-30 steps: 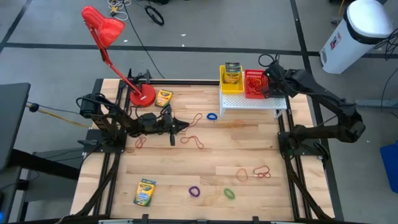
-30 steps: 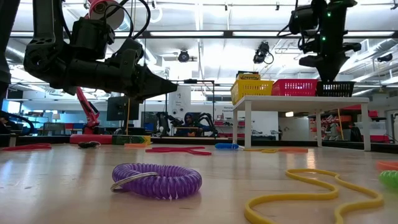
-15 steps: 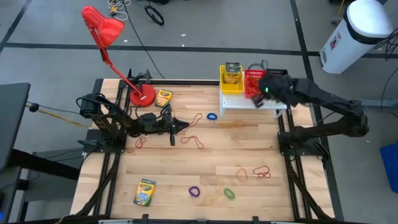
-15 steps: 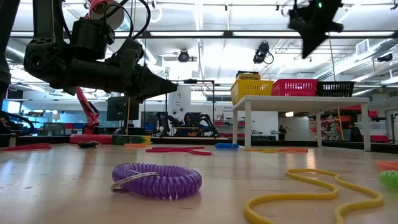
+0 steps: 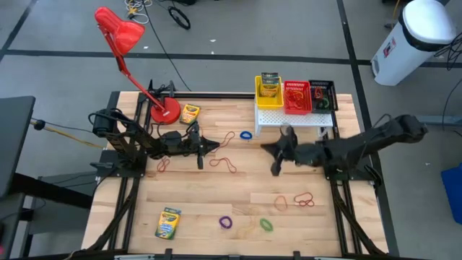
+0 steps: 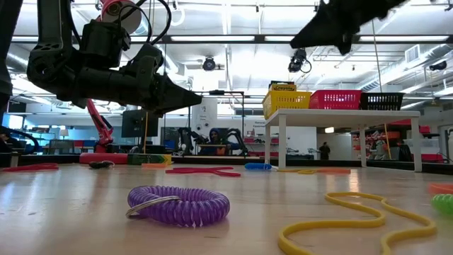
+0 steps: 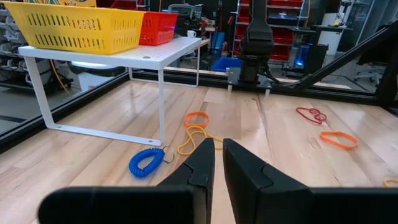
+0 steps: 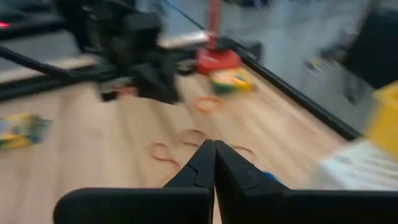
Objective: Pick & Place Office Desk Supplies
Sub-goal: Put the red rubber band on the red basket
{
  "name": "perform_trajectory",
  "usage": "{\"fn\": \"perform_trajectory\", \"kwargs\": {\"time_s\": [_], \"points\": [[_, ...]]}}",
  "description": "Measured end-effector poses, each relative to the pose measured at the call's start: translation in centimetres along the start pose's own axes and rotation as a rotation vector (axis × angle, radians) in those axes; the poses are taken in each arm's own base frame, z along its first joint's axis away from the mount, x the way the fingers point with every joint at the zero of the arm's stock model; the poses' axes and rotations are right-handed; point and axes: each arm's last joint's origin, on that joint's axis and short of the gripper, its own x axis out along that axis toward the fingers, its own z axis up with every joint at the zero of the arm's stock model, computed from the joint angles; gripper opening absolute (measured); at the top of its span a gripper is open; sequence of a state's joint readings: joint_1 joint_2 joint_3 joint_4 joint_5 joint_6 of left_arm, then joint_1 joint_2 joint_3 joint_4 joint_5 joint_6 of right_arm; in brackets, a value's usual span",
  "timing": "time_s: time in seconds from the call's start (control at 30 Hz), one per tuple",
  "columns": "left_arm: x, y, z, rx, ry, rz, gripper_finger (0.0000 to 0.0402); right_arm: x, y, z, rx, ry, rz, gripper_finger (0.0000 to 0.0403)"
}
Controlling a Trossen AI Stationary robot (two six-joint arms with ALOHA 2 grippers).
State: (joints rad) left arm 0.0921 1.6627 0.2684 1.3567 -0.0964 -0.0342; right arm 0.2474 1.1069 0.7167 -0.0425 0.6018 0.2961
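Hovering mid-desk, the right pincer (image 5: pixel 275 160) is closed and empty; the left pincer (image 5: pixel 214 146), nearly closed, holds nothing. Risk: loose rubber bands (image 5: pixel 304 198) snagging.

The right claw (image 5: pixel 273 167) swung away from the black basket (image 5: pixel 323 94) on the white shelf (image 5: pixel 296 118), out over the table's (image 5: pixel 216 195) middle, and closed empty.

Probably a robotics lab; ceiling striplights (image 6: pixel 233 39); red shelving (image 7: pixel 292 25).
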Motion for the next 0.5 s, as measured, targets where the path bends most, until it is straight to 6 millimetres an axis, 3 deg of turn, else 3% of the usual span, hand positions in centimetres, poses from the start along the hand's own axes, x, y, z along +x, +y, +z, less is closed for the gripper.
{"fn": "perform_trajectory", "kwargs": {"time_s": [0.2,0.33,0.5], "points": [[0.0,0.0,0.0,0.000,0.000,0.000,0.0038,-0.2,0.4,-5.2,0.015,-0.141,0.114,0.0005],[0.0,0.0,0.0,0.000,0.000,0.000,0.0038,-0.5,-0.1,-6.9,0.046,-0.197,0.136,0.0003],[0.0,0.0,0.0,0.000,0.000,0.000,0.0038,-0.5,-0.3,-7.6,0.034,-0.189,0.133,0.0004]]}}
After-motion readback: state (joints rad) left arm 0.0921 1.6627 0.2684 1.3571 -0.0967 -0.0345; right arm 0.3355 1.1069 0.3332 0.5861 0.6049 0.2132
